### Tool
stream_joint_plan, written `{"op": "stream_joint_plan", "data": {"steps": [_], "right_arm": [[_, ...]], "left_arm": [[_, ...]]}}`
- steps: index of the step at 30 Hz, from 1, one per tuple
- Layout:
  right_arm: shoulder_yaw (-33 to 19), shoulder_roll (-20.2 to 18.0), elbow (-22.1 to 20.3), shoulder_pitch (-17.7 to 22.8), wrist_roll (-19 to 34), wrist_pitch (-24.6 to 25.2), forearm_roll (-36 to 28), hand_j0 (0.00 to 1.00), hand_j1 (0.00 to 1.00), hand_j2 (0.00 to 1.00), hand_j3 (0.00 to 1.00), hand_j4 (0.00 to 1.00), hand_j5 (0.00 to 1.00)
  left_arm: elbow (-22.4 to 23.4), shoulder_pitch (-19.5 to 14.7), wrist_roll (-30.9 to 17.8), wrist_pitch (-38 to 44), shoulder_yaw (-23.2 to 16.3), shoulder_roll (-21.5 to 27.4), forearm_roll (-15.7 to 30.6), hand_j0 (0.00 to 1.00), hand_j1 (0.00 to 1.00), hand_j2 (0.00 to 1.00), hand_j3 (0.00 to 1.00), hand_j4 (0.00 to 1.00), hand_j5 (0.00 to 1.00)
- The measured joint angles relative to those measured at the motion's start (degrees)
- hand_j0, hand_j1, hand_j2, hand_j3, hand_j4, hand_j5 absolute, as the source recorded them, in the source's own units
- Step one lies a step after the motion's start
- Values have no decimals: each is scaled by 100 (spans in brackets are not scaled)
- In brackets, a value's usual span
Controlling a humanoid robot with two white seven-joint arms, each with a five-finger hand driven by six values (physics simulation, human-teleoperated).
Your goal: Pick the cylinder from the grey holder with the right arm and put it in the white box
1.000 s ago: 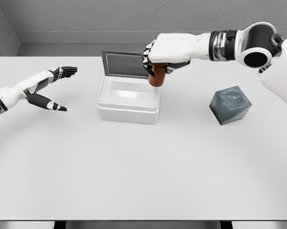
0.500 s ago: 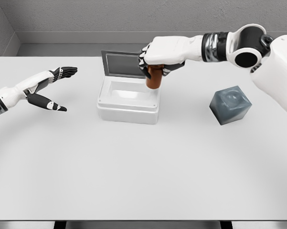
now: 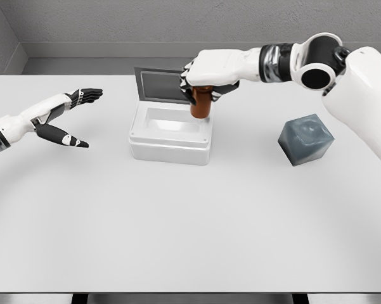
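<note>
Tabletop (image 3: 177, 240): plain white, carrying the box and the holder, grey wall behind.

Left robot hand (image 3: 66, 117): off at the far left, hovering above the surface, fingers stretched out flat and thumb spread, holding nothing at all.

White box (image 3: 170, 140): roughly mid-table, a bit left of centre, lid (image 3: 161, 85) flipped up at the back with its grey inner face showing, inside looks pale and bare from here.

Cylinder (image 3: 200, 103): brown-orange, pretty much upright, hanging over the right rear corner of the box, bottom end just above the rim by the look of it, not resting on anything.

Right robot hand (image 3: 206, 73): reaching in from the right, fingers wrapped tight around the top of the cylinder, palm on top, dark fingertips curled down both sides.

Grey holder (image 3: 305, 139): chunky dark grey block tilted on the tabletop, well to the right of the box, shallow round socket on its upper face, nothing sitting in it.
</note>
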Motion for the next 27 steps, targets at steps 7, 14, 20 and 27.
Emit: {"op": "stream_joint_plan", "data": {"steps": [7, 14, 20, 27], "right_arm": [[106, 75, -14, -35, -3, 3, 219, 100, 100, 100, 100, 100, 100], [108, 65, -122, -53, 2, -2, 366, 100, 100, 100, 100, 100, 100], [91, -111, -824, 26, -1, 0, 349, 100, 100, 100, 100, 100, 100], [-361, -1316, -2258, 1072, 1, -7, -153, 100, 100, 100, 100, 100, 100]], "left_arm": [[0, 0, 0, 0, 1, 7, 2, 100, 100, 100, 100, 100, 100], [0, 0, 0, 0, 1, 7, 5, 100, 100, 100, 100, 100, 100], [7, -220, 0, 1, -8, -3, 12, 100, 100, 100, 100, 100, 100], [167, -712, 0, 241, 20, -276, 181, 100, 100, 100, 100, 100, 100]]}}
